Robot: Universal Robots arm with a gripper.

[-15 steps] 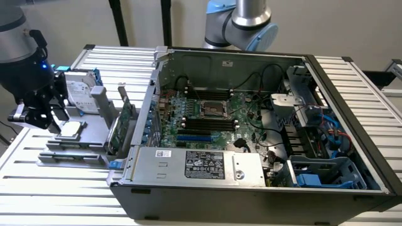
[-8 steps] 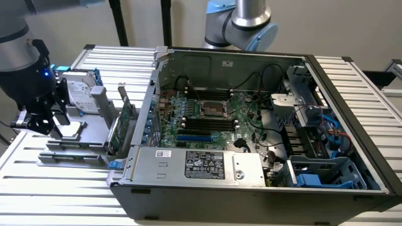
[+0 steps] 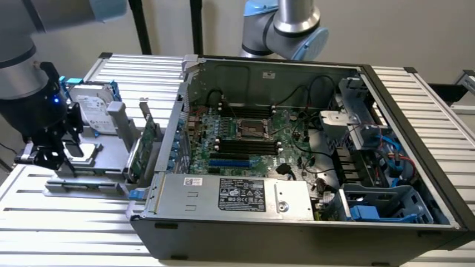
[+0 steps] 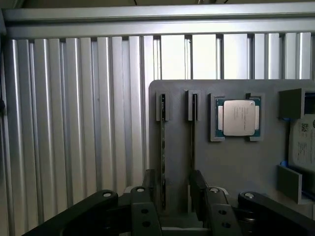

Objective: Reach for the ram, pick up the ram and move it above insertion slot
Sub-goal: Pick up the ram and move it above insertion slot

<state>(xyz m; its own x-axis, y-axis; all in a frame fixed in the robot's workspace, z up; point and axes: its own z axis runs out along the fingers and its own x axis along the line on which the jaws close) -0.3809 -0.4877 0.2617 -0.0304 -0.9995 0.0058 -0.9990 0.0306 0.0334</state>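
Seen edge-on in the wrist view, the ram point(image 4: 163, 147) is a thin stick standing in a groove of the grey holder plate point(image 4: 236, 167). A second thin stick point(image 4: 193, 137) stands in the groove beside it. My gripper point(image 4: 173, 189) is open just above them, its fingers point(image 4: 149, 183) on either side of the first stick and not touching it. In the exterior view the gripper point(image 3: 53, 162) hangs over the holder plate point(image 3: 104, 161) at the exterior view's left, outside the computer case. The insertion slot point(image 3: 245, 146) is one of the black sockets on the motherboard inside the case.
A processor chip point(image 4: 239, 118) and a hard drive point(image 4: 304, 142) sit on the same plate. A green expansion card point(image 3: 146, 147) stands between the plate and the case wall point(image 3: 178, 111). Cables, a drive cage and a power supply point(image 3: 245, 194) crowd the case. A second arm's base point(image 3: 286, 28) stands behind it.
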